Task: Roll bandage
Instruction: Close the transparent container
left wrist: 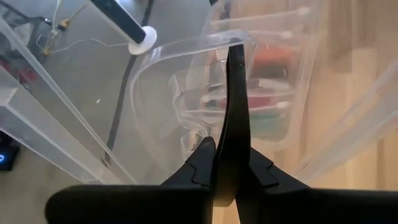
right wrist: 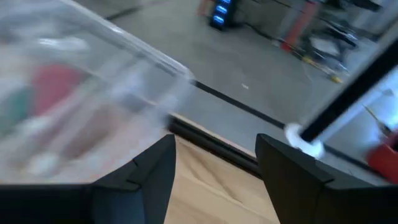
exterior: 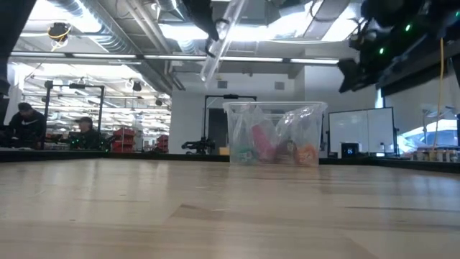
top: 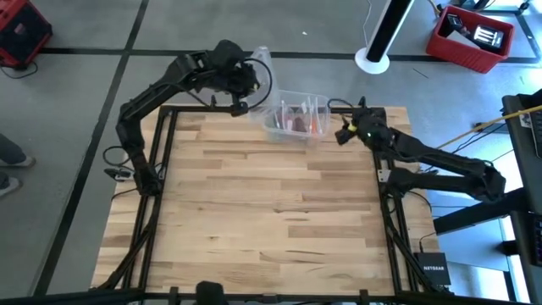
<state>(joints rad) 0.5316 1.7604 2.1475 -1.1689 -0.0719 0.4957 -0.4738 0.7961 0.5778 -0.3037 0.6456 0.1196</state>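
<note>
Left gripper is raised just beyond the far-left corner of the clear plastic box, its two fingers pressed together on the edge of a clear plastic lid. From low on the table, that lid hangs tilted in the air above the box's left side. Right gripper sits just to the right of the box, above the table's far edge, with its fingers spread apart and nothing between them; the box's clear wall shows blurred close in front of it.

Inside the box, which stands on the wooden table at the middle of its far edge, lie several coloured items. Among them is a pinkish-red piece that looks like the bandage, though through the plastic its shape cannot be told. Two people sit in the room well behind the box.
</note>
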